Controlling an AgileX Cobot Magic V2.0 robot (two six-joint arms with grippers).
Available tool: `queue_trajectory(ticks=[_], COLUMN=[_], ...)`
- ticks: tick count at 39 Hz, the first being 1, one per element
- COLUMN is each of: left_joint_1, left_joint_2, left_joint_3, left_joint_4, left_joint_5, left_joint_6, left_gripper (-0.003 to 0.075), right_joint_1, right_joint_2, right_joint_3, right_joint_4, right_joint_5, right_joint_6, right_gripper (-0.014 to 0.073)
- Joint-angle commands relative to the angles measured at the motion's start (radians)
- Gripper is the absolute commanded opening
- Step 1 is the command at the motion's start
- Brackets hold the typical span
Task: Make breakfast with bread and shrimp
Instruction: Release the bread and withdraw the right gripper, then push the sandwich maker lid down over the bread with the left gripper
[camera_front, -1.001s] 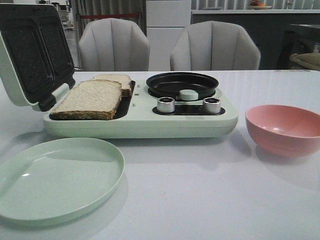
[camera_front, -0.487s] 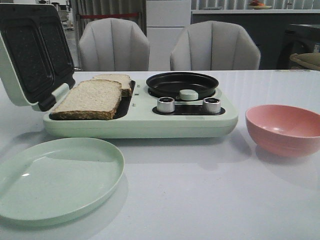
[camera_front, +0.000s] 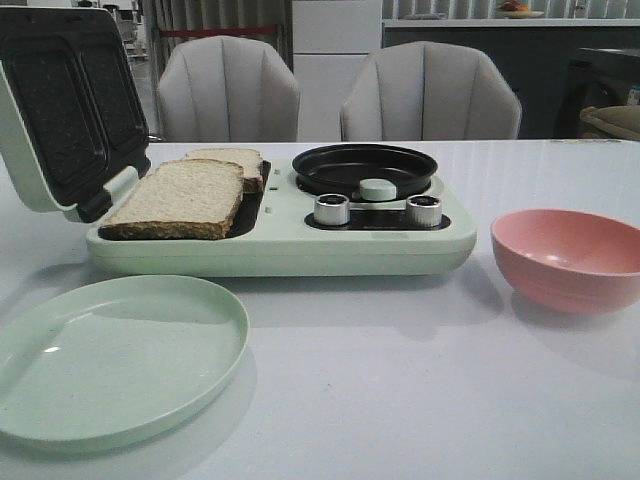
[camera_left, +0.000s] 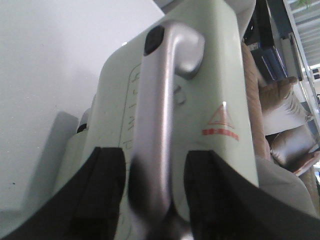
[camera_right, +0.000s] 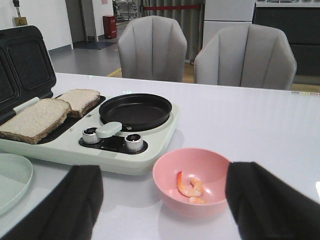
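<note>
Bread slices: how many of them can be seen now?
2. One bread slice lies at the front of the open sandwich maker; the second bread slice lies just behind it. The front slice covers part of the second.

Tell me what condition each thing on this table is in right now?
Mint-green breakfast maker lid: open, tilted back.
Two bread slices: lying on the grill plate.
Black round pan: empty.
Pale green plate: empty.
Pink bowl: holds shrimp.
Left gripper: open around the lid's silver handle.
Right gripper: open.
</note>
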Motion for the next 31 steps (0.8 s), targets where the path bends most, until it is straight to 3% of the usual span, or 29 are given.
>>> queue_trajectory(ticks=[1,16,31], left_joint_1=[-0.011,-0.160,-0.412], left_joint_2=[-0.032,-0.030,0.069], left_joint_3=[-0.034,-0.034,-0.034], left_joint_4=[-0.090,-0.157,-0.063], left_joint_5=[0.073,0.128,0.009], left_joint_6=[0.030,0.195,0.293], left_gripper=[0.0351,0.0351,0.0351], right_joint_1=[0.000,0.000,0.000], right_joint_2=[0.012,0.012,0.012], right_joint_3=[-0.026,-0.026,-0.026], right_joint_4=[0.003,0.003,0.003], right_joint_5=[-0.068,-0.068,-0.068], right_joint_6=[-0.002,-0.002,-0.002], right_gripper=[0.0605,0.0605,0.0605])
